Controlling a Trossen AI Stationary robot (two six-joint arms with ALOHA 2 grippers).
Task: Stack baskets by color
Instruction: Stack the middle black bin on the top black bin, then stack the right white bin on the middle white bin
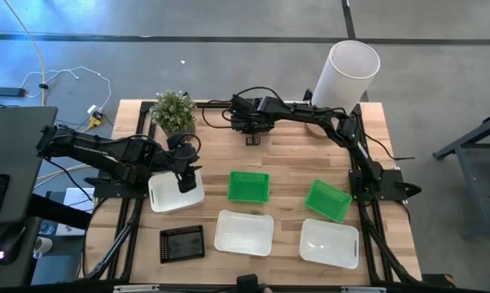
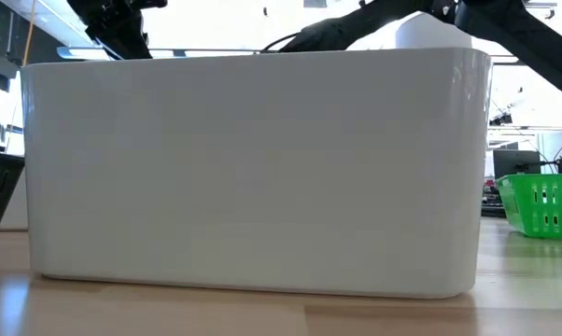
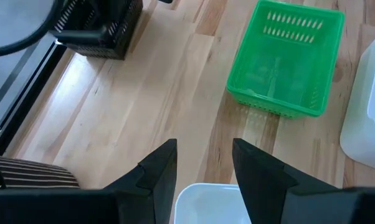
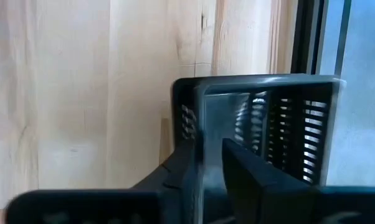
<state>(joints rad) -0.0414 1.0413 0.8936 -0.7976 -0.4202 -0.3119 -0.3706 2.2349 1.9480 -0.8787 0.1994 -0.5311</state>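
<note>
The right gripper (image 4: 206, 171) straddles one slotted wall of a black basket (image 4: 262, 118) near the potted plant (image 1: 174, 111), jaws narrow, one finger inside and one outside; whether the wall is clamped or being released cannot be told. The left gripper (image 3: 203, 165) hangs with jaws apart above a white basket (image 1: 174, 194) below the plant. In judgement, the step is black-basket handling; next, stack it with the other black basket (image 1: 182, 243).

Two matte-black jointed arms (image 1: 107, 150), black cables along links; grippers: paired black angular wedge-shaped fingers (image 3: 159, 171).
</note>
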